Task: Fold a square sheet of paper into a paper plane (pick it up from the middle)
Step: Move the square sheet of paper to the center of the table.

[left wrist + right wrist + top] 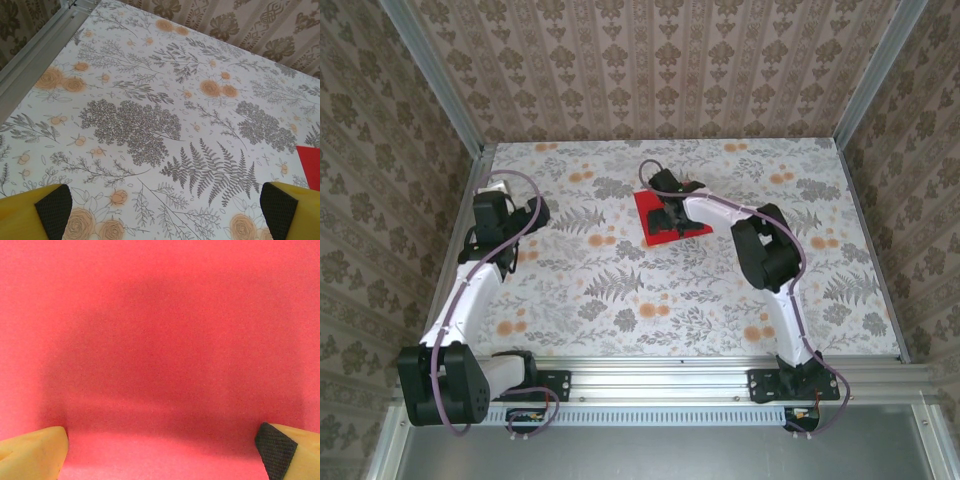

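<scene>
Floral table, square sheet of paper under spread right hand

Left arm: stretched forward along the left side, with the wrist turned inward.
Left gripper: jaws spread wide and gripping nothing; yellow fingers with black pads sit at the lower corners of the wrist view.
Right arm: elbow bent, forearm angled in toward the middle.
Right gripper: jaws wide apart, pointing down, gripping nothing.
</scene>
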`<move>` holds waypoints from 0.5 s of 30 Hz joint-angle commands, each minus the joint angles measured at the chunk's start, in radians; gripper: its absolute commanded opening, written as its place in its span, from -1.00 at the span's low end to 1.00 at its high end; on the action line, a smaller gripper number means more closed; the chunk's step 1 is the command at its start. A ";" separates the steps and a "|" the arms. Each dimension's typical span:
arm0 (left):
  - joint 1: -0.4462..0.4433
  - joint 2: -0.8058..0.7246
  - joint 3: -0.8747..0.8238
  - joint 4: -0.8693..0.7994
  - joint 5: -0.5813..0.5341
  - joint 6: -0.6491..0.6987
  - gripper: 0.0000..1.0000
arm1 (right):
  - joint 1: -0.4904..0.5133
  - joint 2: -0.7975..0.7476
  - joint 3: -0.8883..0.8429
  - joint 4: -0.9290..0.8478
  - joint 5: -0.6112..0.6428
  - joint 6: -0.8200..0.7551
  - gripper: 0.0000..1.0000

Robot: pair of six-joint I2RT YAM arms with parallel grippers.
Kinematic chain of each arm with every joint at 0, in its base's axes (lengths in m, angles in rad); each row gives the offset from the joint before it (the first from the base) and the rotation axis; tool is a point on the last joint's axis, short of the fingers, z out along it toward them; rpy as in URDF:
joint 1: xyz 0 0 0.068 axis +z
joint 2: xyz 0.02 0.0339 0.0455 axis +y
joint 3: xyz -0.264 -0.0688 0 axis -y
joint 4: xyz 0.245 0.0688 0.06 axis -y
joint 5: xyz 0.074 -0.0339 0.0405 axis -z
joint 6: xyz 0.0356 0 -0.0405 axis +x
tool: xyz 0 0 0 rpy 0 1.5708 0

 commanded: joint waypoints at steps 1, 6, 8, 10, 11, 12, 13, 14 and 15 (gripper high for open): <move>-0.002 -0.016 -0.005 0.008 0.059 -0.029 1.00 | 0.041 -0.076 -0.171 -0.093 -0.021 0.069 1.00; -0.004 -0.012 -0.018 0.023 0.093 -0.057 1.00 | 0.097 -0.206 -0.333 -0.108 -0.017 0.119 1.00; -0.006 -0.008 -0.021 0.021 0.098 -0.076 1.00 | 0.101 -0.238 -0.328 -0.140 0.002 0.138 1.00; -0.007 0.004 -0.006 -0.026 0.094 -0.092 1.00 | 0.101 -0.270 -0.301 -0.163 0.042 0.151 1.00; -0.008 0.013 0.004 -0.048 0.093 -0.095 1.00 | 0.100 -0.282 -0.287 -0.168 0.061 0.157 0.99; -0.010 0.023 0.011 -0.064 0.093 -0.098 1.00 | 0.099 -0.292 -0.272 -0.170 0.081 0.160 1.00; -0.014 0.031 0.012 -0.068 0.099 -0.100 1.00 | 0.096 -0.293 -0.255 -0.167 0.091 0.156 1.00; -0.016 0.037 0.009 -0.070 0.101 -0.101 1.00 | 0.093 -0.286 -0.235 -0.166 0.092 0.150 1.00; -0.022 0.045 0.011 -0.073 0.102 -0.103 1.00 | 0.087 -0.270 -0.212 -0.171 0.086 0.142 1.00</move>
